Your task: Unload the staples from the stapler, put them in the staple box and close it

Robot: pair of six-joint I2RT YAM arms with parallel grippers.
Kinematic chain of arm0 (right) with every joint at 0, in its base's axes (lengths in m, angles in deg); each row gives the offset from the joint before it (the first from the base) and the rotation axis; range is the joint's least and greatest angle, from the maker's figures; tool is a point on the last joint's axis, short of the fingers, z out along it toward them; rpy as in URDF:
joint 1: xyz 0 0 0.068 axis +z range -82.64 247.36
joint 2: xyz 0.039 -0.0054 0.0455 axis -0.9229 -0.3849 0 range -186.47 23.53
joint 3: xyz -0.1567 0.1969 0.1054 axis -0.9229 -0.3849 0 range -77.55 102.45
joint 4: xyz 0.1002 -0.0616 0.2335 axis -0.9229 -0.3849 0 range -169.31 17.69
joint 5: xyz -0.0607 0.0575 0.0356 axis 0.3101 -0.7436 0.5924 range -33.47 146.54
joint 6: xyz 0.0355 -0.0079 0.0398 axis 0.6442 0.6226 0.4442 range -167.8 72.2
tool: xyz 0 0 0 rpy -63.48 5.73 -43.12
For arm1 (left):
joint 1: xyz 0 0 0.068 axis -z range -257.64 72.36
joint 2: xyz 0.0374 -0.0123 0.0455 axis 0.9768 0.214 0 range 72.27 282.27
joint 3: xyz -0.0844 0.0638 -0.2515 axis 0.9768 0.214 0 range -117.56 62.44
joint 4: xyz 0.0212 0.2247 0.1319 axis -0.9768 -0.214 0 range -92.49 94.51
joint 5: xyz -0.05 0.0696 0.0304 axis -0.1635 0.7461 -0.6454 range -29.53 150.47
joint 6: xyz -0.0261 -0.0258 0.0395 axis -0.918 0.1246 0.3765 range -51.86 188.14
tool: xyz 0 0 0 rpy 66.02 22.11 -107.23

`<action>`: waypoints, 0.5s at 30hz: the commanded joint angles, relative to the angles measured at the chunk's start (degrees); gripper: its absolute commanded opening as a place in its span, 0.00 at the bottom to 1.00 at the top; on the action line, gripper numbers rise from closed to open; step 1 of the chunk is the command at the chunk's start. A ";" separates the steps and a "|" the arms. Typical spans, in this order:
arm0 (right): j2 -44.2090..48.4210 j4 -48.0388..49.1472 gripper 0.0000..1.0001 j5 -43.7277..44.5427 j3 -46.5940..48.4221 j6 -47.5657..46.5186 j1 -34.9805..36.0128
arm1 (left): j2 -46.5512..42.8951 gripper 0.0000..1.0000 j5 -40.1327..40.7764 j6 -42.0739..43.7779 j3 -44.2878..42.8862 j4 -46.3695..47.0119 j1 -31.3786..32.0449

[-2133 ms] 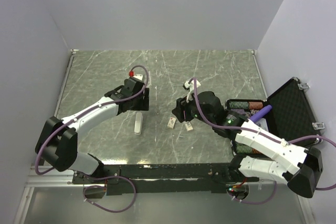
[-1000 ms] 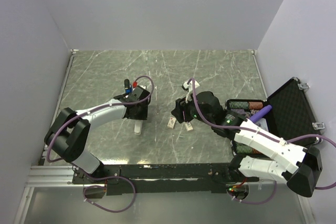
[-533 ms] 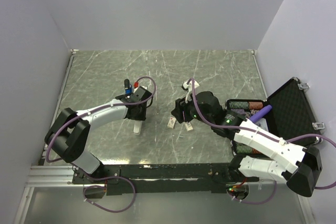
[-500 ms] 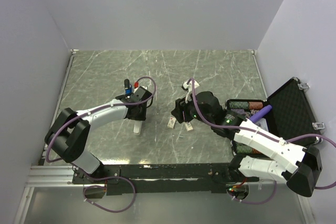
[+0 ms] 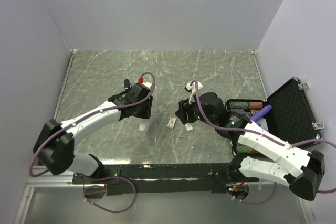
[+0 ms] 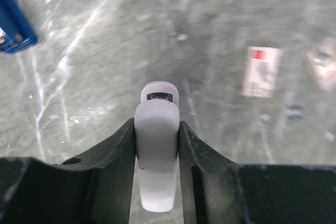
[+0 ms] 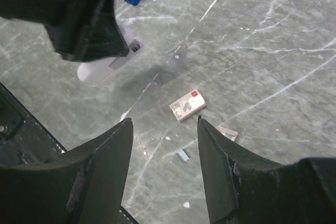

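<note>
L arm has swung right since half a sec ago, whitish-grey bar (image 6: 156, 156) going with it. The left gripper (image 6: 156, 125) is clamped on the bar's sides; can't tell if it's off the table (image 5: 220, 72). The blue stapler (image 6: 13, 22) lies nearby, cut off in both wrist cams, mostly hidden from top. The right gripper (image 7: 164, 124) gapes, empty. Beige box (image 7: 187, 105): red mark, print unreadable.

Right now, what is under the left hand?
The left hand pinches a white bar, table below. The bar's underside is hidden, so whether it touches the table cannot be told.
</note>
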 commanded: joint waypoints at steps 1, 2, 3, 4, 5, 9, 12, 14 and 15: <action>2.41 -3.15 0.59 -1.13 2.33 -2.82 -0.45 | -6.14 0.01 -10.33 3.97 -0.72 3.89 0.31; 2.50 -3.42 0.59 -2.18 2.51 -3.35 -0.45 | -6.84 0.01 -12.00 4.50 -0.63 4.25 0.22; 2.50 -3.68 0.60 -2.97 2.77 -4.14 -0.45 | -7.55 0.01 -14.02 5.37 -0.55 4.77 0.31; 2.33 -4.21 0.60 -5.77 3.29 -5.01 -0.45 | -7.99 0.01 -16.73 6.17 -0.28 5.30 0.31; 1.89 -4.99 0.60 -7.19 3.99 -5.72 -0.45 | -8.34 0.01 -18.94 7.13 -0.19 5.74 0.31; 1.80 -7.11 0.59 -11.76 5.67 -7.83 -0.45 | -10.27 0.01 -25.88 9.60 0.77 7.59 0.22; 2.68 -8.77 0.59 -15.89 7.16 -9.76 -0.45 | -11.77 0.01 -31.59 10.83 1.21 8.91 0.31; 3.20 -9.92 0.59 -18.79 8.30 -11.08 -0.45 | -12.91 0.01 -35.47 11.62 1.30 9.61 0.22; 3.29 -10.45 0.59 -20.28 8.83 -11.43 -0.45 | -13.61 0.01 -37.31 12.06 1.30 9.87 0.31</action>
